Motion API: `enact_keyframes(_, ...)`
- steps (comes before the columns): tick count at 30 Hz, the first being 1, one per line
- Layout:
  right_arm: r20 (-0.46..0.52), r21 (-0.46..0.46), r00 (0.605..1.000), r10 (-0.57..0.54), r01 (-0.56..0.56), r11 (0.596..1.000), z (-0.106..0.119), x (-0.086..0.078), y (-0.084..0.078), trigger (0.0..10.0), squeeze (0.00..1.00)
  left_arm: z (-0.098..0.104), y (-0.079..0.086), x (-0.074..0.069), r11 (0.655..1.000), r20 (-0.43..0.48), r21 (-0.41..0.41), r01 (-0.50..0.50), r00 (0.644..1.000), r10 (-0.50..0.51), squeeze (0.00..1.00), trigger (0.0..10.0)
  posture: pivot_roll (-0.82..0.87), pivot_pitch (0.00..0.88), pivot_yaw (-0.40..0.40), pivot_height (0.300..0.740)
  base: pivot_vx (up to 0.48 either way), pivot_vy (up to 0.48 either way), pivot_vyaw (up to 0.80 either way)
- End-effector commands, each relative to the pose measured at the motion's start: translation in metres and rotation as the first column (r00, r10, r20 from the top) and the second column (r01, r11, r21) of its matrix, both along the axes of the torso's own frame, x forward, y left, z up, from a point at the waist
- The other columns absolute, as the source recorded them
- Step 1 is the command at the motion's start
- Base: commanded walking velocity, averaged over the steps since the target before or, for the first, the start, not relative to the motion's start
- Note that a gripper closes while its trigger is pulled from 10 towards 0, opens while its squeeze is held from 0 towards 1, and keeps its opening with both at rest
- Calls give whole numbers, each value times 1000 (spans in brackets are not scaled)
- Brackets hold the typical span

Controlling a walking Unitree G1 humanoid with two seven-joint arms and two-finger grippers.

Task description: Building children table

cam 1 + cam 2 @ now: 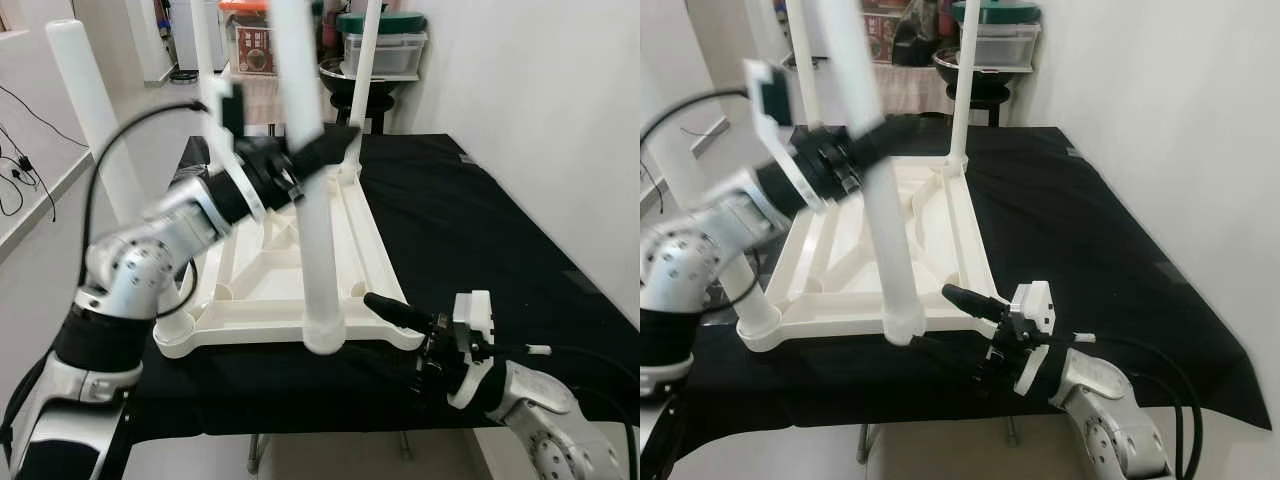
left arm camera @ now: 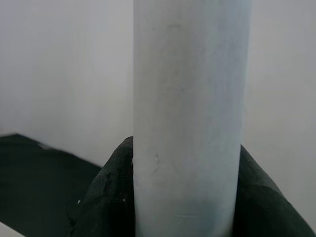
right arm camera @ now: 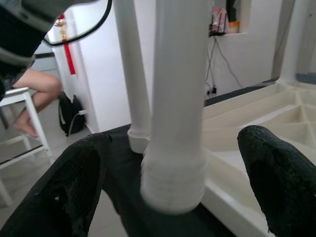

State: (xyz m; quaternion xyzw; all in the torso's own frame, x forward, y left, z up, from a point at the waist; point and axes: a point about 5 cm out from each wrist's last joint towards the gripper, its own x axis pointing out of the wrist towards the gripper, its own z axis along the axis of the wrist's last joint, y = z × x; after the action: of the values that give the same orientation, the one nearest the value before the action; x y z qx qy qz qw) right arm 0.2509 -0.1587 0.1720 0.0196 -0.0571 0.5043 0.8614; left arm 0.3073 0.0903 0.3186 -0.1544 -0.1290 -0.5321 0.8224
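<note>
A white children's table top (image 1: 290, 265) lies upside down on the black-covered table (image 1: 470, 230). Three white legs stand up from its corners, one at the far right (image 1: 366, 90) and one at the near left (image 1: 92, 115). My left gripper (image 1: 305, 165) is shut on a fourth white leg (image 1: 312, 215), held nearly upright; its fingers (image 2: 108, 197) wrap the tube (image 2: 187, 118). The leg's threaded lower end (image 3: 173, 182) is in front of the top's near edge, left of the near right corner. My right gripper (image 3: 173, 140) is open, its fingertips still short of that end, not touching it.
Storage boxes (image 1: 385, 50) and a black stool (image 1: 350, 95) stand behind the table. A white wall runs along the right side. The table's front edge is just below my right gripper (image 1: 390, 335). A seated person's leg (image 3: 34, 89) and a white chair are off to the left.
</note>
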Motion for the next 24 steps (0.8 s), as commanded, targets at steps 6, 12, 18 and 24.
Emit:
enact_keyframes(6,82,-96,997,-13,21,995,7,12,18,10000,1000,-14,-25,-18,989,21,75,129,991,-131,0,0,-43,0,-6,740,0,0,0)
enact_keyframes(12,25,-190,998,-54,58,980,-2,22,33,10000,898,-19,-31,-20,985,32,97,140,989,-144,0,0,-38,0,-8,740,0,0,0)
enact_keyframes(18,-54,-180,998,-39,29,983,-3,27,51,10000,0,-26,-37,-20,982,55,135,131,989,-139,0,0,-36,0,-13,740,0,0,0)
enact_keyframes(24,-94,-168,993,-67,50,984,-1,35,62,10000,0,-32,-43,-23,977,77,172,122,988,-137,0,0,-36,0,-20,740,0,0,0)
